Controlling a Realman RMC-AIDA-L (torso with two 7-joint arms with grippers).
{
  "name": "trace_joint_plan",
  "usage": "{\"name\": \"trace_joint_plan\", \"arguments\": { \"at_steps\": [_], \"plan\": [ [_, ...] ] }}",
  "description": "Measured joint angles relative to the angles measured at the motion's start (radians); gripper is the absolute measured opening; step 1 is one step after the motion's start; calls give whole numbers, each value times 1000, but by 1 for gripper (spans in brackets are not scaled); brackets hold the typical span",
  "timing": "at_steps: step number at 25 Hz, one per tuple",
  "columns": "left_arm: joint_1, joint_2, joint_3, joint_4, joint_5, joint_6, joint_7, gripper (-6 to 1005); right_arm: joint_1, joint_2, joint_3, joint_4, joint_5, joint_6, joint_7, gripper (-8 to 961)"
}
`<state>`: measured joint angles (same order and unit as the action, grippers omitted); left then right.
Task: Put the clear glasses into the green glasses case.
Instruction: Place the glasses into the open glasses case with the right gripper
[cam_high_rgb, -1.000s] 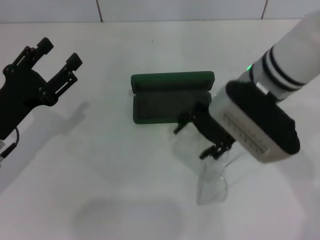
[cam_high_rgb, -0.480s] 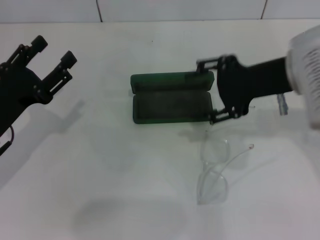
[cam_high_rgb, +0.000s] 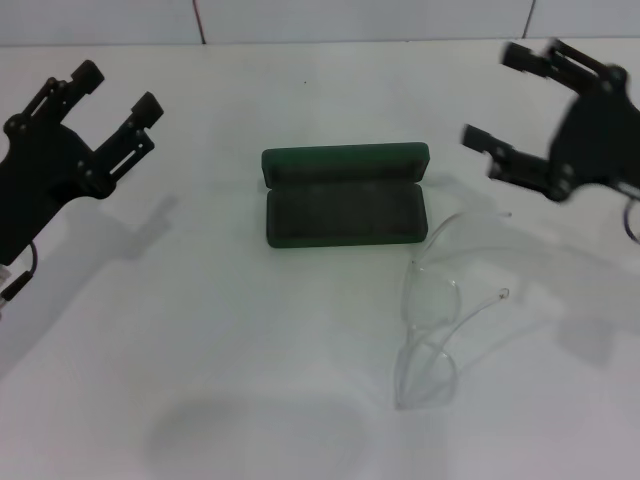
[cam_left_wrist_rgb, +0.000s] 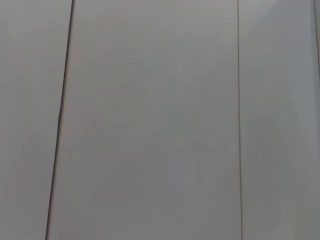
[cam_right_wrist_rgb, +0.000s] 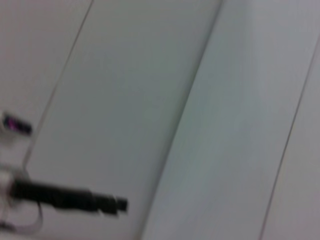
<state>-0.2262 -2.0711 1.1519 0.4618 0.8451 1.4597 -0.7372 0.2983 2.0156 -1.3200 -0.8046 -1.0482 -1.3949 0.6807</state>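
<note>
The green glasses case (cam_high_rgb: 345, 196) is laid open at centre to receive the clear glasses (cam_high_rgb: 437, 310), left at its five o'clock; the left gripper (cam_high_rgb: 112, 100) and right gripper (cam_high_rgb: 508, 107) are held raised, released and empty.

Bright, even light is being thrown over the white worktop (cam_high_rgb: 250, 380), leaving it a bit washed out. Soft grey shadows are being cast below both arms. The right gripper (cam_high_rgb: 497, 102) is being smeared by motion blur, and the right wrist view is being blurred throughout.
</note>
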Motion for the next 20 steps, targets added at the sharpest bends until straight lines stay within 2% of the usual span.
{"name": "trace_joint_plan", "arguments": {
  "at_steps": [3, 5, 7, 11, 13, 16, 20],
  "plan": [
    [-11, -2, 0, -9, 0, -2, 8, 772, 8, -9, 60, 120, -6, -171, -12, 761],
    [-17, -1, 0, -15, 0, -5, 10, 772, 3, -20, 101, 147, -46, -274, 14, 760],
    [-26, -1, 0, -22, 0, -12, 10, 772, -7, -37, 135, 158, -83, -343, 60, 760],
    [-39, -4, 0, -29, 0, -22, 19, 772, 12, -97, 175, 249, -199, -410, 172, 759],
    [-54, -8, 3, -39, 2, -26, 30, 772, 32, -111, 175, 298, -253, -418, 203, 758],
    [-82, -9, 3, -63, 11, -28, 38, 772, 53, -110, 174, 382, -304, -373, 232, 757],
    [-117, -8, 5, -97, 14, -32, 55, 772, 64, -76, 168, 402, -382, -278, 247, 756]
  ]
}}
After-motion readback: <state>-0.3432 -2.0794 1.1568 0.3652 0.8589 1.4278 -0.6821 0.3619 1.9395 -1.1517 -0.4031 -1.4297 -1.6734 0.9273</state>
